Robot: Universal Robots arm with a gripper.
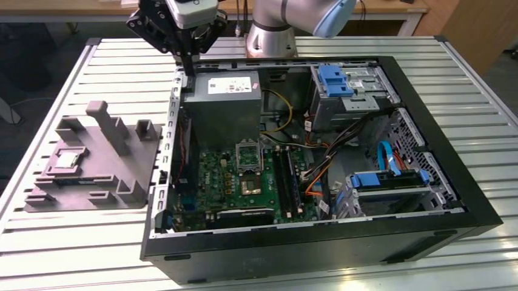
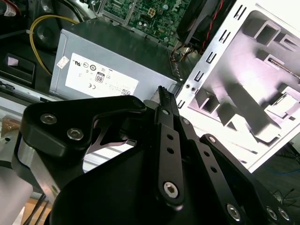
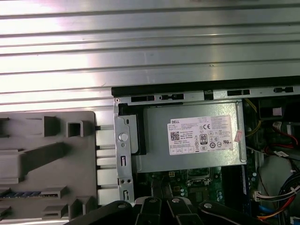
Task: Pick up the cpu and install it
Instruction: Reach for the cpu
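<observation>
The cpu, a small pale silvery square, lies flat in a recess of the grey plastic tray at the exterior view's left, outside the computer case. My gripper hangs above the far left corner of the open case, over the edge of the power supply, well away from the cpu. Its black fingers lie pressed together with nothing between them. The motherboard's metal-framed socket sits in the middle of the green board, with its frame raised.
A grey power supply with a white label fills the case's far left. Drive cages with blue brackets, cables and a blue ribbon crowd the right side. The tray's upright posts stand near the cpu. The ribbed metal table surrounds everything.
</observation>
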